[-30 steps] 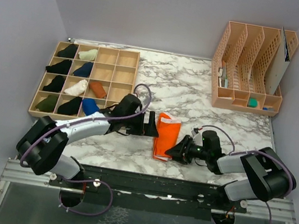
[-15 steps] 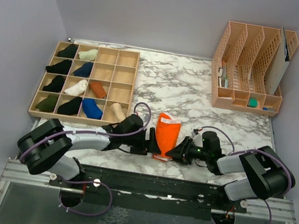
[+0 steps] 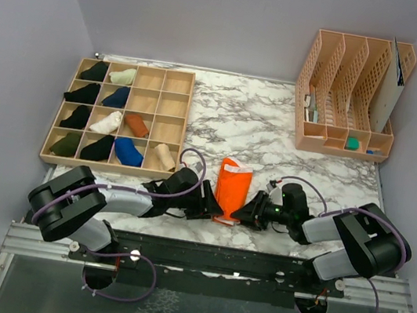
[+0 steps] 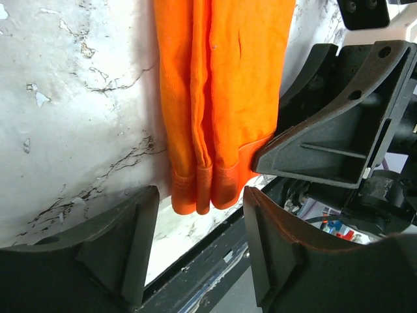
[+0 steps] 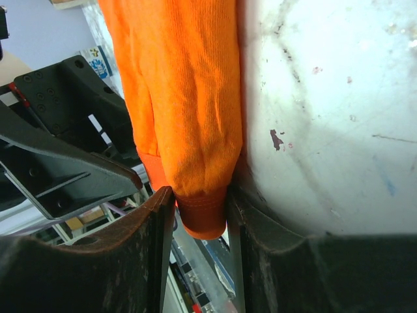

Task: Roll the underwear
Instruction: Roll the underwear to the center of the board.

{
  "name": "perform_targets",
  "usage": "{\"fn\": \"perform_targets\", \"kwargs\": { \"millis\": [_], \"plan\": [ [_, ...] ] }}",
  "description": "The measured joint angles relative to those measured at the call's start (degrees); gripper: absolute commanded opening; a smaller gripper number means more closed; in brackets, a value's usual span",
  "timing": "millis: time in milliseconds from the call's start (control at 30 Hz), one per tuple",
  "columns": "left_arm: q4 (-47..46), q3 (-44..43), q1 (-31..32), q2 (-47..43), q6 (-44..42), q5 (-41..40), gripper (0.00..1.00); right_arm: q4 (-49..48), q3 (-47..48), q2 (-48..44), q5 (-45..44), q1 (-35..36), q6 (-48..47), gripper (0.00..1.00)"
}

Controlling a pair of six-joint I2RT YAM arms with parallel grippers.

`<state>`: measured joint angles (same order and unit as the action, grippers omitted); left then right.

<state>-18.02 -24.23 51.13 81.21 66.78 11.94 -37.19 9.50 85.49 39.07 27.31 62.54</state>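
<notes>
The bright orange underwear (image 3: 232,186) lies folded into a narrow strip near the table's front edge, white waistband at its far end. My right gripper (image 3: 245,210) comes in from the right and is shut on its near right corner (image 5: 203,215). My left gripper (image 3: 211,203) sits at the near left, jaws apart, with the cloth's hem (image 4: 202,189) just at its fingertips (image 4: 130,235) and not pinched. The right gripper's finger (image 4: 326,150) shows beside the cloth in the left wrist view. A rust-brown underwear roll (image 3: 136,124) rests in a tray compartment.
A wooden compartment tray (image 3: 178,80) at the left holds several dark, cream and blue bundles. A peach file rack (image 3: 342,138) stands at the back right. The table's front edge and metal rail (image 3: 209,250) run just in front of both grippers.
My left gripper dropped from the cloth's left side to its near end while its jaws narrowed. The right gripper pinched the near corner and the cloth's near end bunched narrower.
</notes>
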Motion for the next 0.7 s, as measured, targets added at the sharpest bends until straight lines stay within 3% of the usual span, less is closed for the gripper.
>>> {"fn": "perform_targets", "kwargs": {
  "millis": [367, 567, 700],
  "plan": [
    [-2.40, 0.09, 0.70, 1.79, 1.20, -2.16, 0.48, 0.00, 0.02, 0.02, 0.11, 0.00, -0.04, 0.42],
    [-4.90, 0.46, 0.74, 3.13, 2.23, -2.49, 0.46, -0.07, 0.02, 0.24, 0.39, 0.00, -0.04, 0.42],
    [-6.82, 0.57, 0.74, 4.55, 2.64, -2.47, 0.35, -0.31, 0.02, 0.66, 1.03, 0.00, -0.04, 0.42]
  ]
}}
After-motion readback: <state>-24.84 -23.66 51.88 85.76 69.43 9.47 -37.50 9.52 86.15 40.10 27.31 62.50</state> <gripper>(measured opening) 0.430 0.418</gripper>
